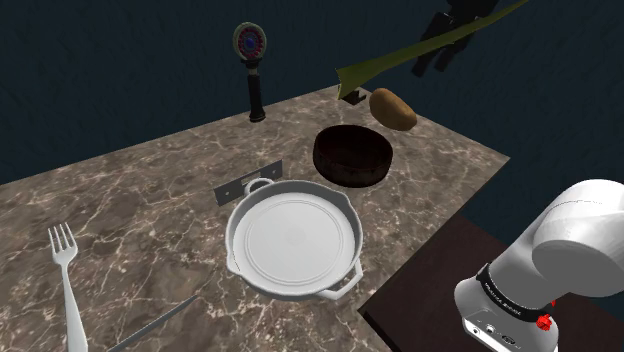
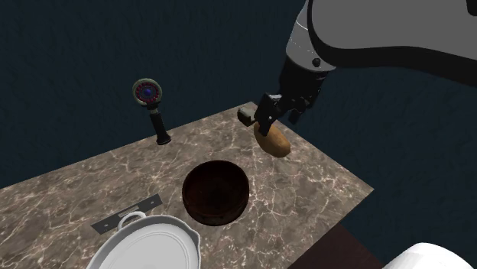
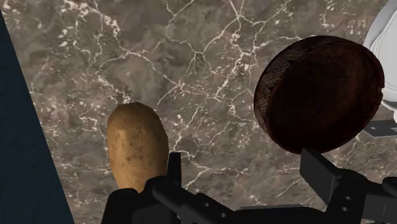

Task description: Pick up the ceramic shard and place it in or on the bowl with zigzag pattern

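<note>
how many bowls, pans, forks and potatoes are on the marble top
bowls: 1, the dark bowl
pans: 1, the white pan
forks: 1, the white fork
potatoes: 1, the potato
total: 4

veined marble counter (image 1: 150, 190); dark matt bowl (image 1: 352, 155); smooth white pan (image 1: 293, 240).

Arm (image 2: 374, 34) outstretched, hand (image 3: 242, 160) seemingly open
</note>
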Controlling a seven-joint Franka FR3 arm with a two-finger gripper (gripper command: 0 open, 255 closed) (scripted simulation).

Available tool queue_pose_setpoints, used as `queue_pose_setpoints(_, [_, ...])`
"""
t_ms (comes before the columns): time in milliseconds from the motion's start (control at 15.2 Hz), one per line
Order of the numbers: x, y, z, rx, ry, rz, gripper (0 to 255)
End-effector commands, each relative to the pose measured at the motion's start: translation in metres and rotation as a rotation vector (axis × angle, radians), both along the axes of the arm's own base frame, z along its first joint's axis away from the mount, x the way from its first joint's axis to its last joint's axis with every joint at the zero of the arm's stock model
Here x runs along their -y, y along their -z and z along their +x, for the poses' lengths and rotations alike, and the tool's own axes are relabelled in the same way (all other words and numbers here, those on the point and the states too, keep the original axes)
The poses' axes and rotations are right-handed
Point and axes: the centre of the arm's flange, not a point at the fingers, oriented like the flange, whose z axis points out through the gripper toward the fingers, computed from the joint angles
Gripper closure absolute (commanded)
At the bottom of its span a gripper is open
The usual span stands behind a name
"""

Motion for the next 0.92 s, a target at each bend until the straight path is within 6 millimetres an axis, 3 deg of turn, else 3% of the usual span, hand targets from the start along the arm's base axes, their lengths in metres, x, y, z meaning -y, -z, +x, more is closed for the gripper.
queue_pose_setpoints(0, [0.0,0.0,0.0,0.0,0.0,0.0,0])
queue_pose_setpoints(858, [0.059,0.05,0.168,-0.096,0.027,0.02,0])
